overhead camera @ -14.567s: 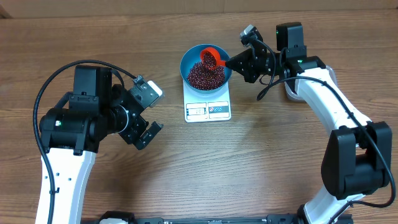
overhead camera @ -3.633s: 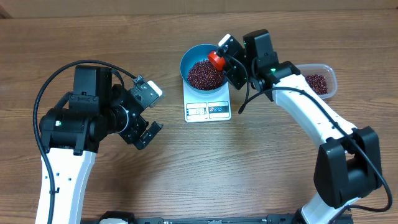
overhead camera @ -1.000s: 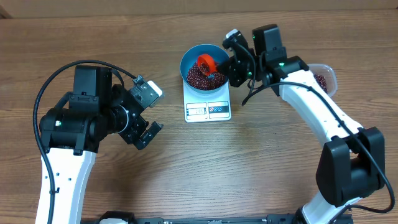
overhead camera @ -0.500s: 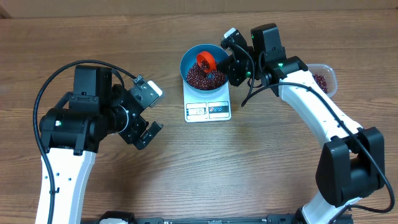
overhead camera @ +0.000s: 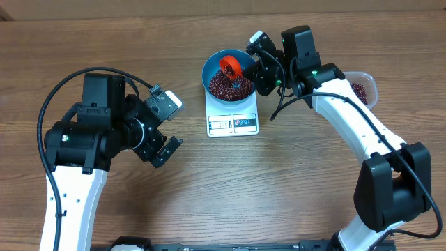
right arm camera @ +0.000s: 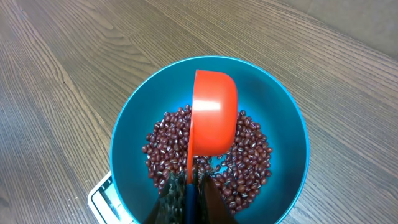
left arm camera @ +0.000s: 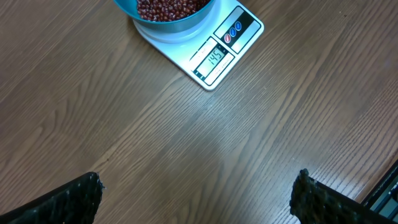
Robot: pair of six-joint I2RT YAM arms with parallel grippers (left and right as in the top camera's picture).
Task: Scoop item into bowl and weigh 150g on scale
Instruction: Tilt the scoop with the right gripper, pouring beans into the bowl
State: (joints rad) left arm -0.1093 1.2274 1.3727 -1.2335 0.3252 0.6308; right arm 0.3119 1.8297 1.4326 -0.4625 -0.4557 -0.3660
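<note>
Jaws of right gripper [right arm camera: 186, 186] clamp red scoop [right arm camera: 214, 112] over bowl [right arm camera: 287, 118]; left gripper [left arm camera: 198, 186] wide apart, empty.

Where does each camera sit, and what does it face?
Overhead: above the table, facing down; left arm, right arm, bowl on scale.
Left wrist: on left arm, facing down at scale; open fingers at bottom corners.
Right wrist: over the bowl, facing down; shut fingers hold the cup.
Shared: all show bowl and beans.

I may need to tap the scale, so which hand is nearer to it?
Right. The right hand holds the red cup over the bowl sitting on the scale; the left hand hangs open well off to the scale's left.
</note>
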